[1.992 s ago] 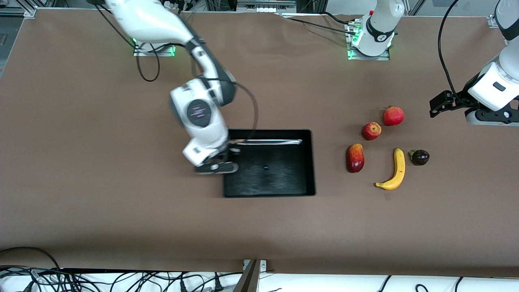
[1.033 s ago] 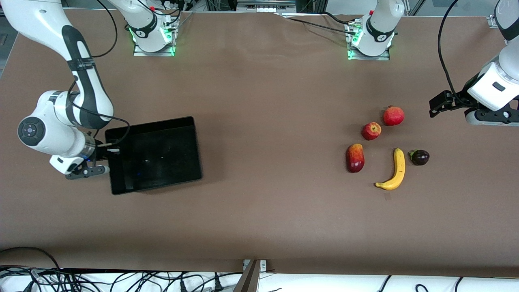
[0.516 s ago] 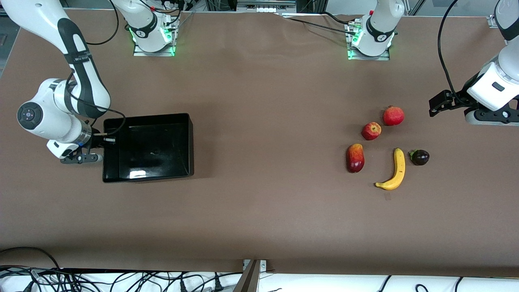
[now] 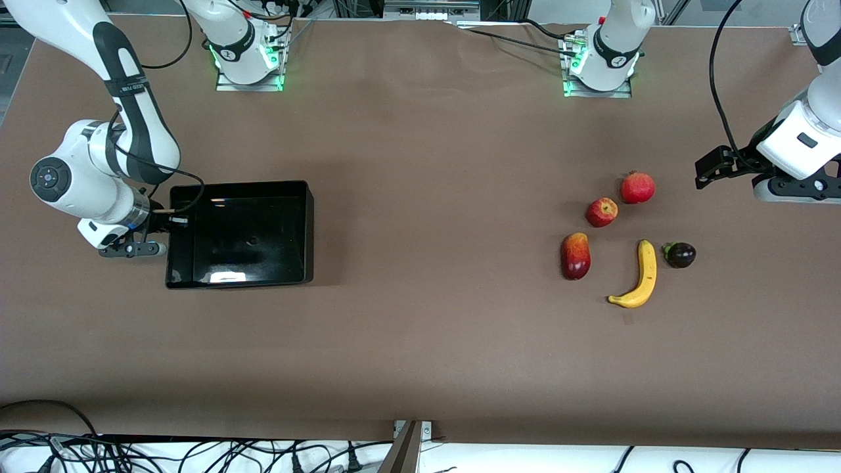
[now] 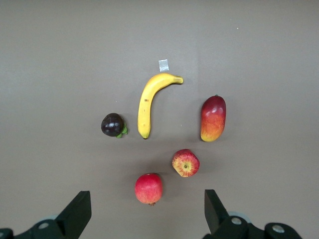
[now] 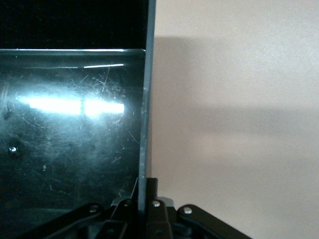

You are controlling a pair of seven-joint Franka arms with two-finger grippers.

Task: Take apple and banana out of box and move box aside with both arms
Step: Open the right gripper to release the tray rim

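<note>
Front view first: the box sits at the right arm's end of the counter, empty as far as its glossy floor shows; the right gripper is clenched on the box's wall at the end toward that arm; the fruit lies well apart at the left arm's end, the apple just beside a pomegranate, the banana nearer the camera between a red oval fruit and a small dark fruit; the left gripper hangs over the counter past the fruit, toward the left arm's end, waiting, fingers apart and holding nothing. Left wrist view: the five fruits lie on bare counter below the gripper, the left fingers spread wide with nothing between them; a scrap of tape lies by the banana's tip. Right wrist view: the right gripper pinches the thin upright wall of the box, black floor on one side and bare counter on the other. By my reading both fruits are out and the box is already aside; what seems left is for the right gripper to let go and draw back.
</note>
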